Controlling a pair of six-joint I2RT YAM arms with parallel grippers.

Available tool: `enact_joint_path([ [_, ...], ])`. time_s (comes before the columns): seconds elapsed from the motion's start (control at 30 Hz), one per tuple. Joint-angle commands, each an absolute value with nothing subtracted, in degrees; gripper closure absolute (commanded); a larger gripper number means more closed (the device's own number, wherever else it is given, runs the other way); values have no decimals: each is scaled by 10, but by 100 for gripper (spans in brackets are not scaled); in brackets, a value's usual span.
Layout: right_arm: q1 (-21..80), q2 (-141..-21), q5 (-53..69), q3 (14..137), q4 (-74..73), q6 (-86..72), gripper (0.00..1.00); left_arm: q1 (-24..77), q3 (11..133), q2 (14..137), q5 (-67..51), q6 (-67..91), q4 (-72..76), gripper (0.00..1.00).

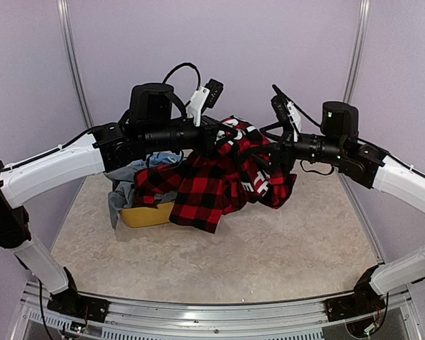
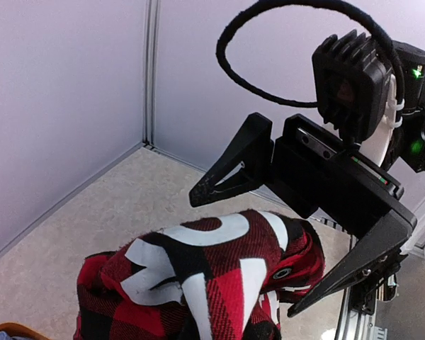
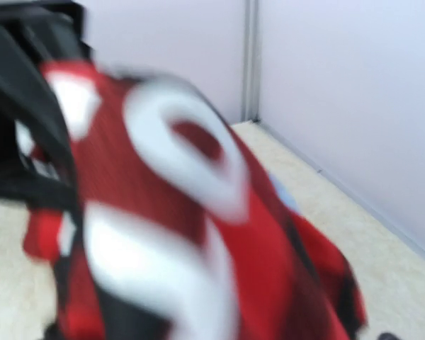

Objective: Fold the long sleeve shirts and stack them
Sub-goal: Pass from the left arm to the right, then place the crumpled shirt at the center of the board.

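Red-and-black flannel shirt (image 1: 205, 188) hangs bunched in the air between the arms, its lower part draped at the yellow tub (image 1: 147, 214). We see the left gripper (image 1: 212, 142) clamped on its top. The right gripper (image 2: 244, 255) has fingers spread wide around the bunch. We'd close right on the same raised bunch as left lets go, to take the shirt over.

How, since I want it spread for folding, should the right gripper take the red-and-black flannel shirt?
Judging by the pictures, grip the raised bunched fold of the red-and-black flannel shirt, coming in level from the robot's right. The left gripper holds it aloft there, and the open right gripper faces that fold; the rest drapes slack.
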State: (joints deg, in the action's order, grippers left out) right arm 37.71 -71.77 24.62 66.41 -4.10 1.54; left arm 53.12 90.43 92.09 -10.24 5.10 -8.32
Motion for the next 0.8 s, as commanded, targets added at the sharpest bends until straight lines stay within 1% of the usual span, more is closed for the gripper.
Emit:
enact_joint_path([
  [0.0,387,-752,272,668,-77,50,21,537,921,942,-186,67,-32,100],
  [0.03,387,-759,275,673,-78,50,37,537,919,944,-190,70,-28,100],
  [0.07,386,-766,263,677,-79,45,69,536,915,944,-189,71,-25,100],
  [0.1,386,-770,237,681,-83,37,98,534,907,942,-185,71,-22,98],
  [0.13,385,-773,194,685,-89,30,100,530,899,937,-178,73,-18,91],
  [0.2,374,-769,117,693,-110,17,100,516,873,922,-162,90,-6,70],
  [0.27,346,-756,69,710,-146,4,100,496,839,899,-141,104,-4,51],
  [0.33,318,-732,23,730,-185,2,100,476,798,866,-112,116,14,23],
  [0.37,307,-716,-8,742,-199,2,100,469,777,845,-93,119,16,11],
  [0.4,300,-699,-35,749,-212,2,100,461,756,830,-70,120,17,3],
  [0.43,297,-684,-57,755,-221,7,100,454,735,804,-54,119,15,1],
  [0.57,294,-650,-107,774,-255,11,100,439,673,746,36,101,-26,1],
  [0.67,294,-657,-113,775,-276,4,100,438,645,729,83,90,-83,1],
  [0.77,294,-675,-85,754,-278,-15,100,439,618,727,87,86,-119,2],
])
